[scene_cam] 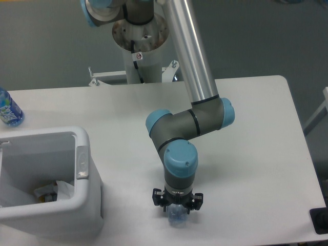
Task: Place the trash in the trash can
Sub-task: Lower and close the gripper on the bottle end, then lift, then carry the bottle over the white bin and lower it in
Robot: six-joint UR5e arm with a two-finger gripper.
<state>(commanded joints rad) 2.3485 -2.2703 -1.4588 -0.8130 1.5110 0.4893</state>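
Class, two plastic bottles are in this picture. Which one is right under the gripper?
The crushed clear bottle near the table's front edge, lying directly below the gripper. The other, a bottle with a bright blue label, stands at the far left edge, beyond the trash can.

Crushed bottle (177, 217) mostly hidden under the claw (177, 204), grip perhaps closed.
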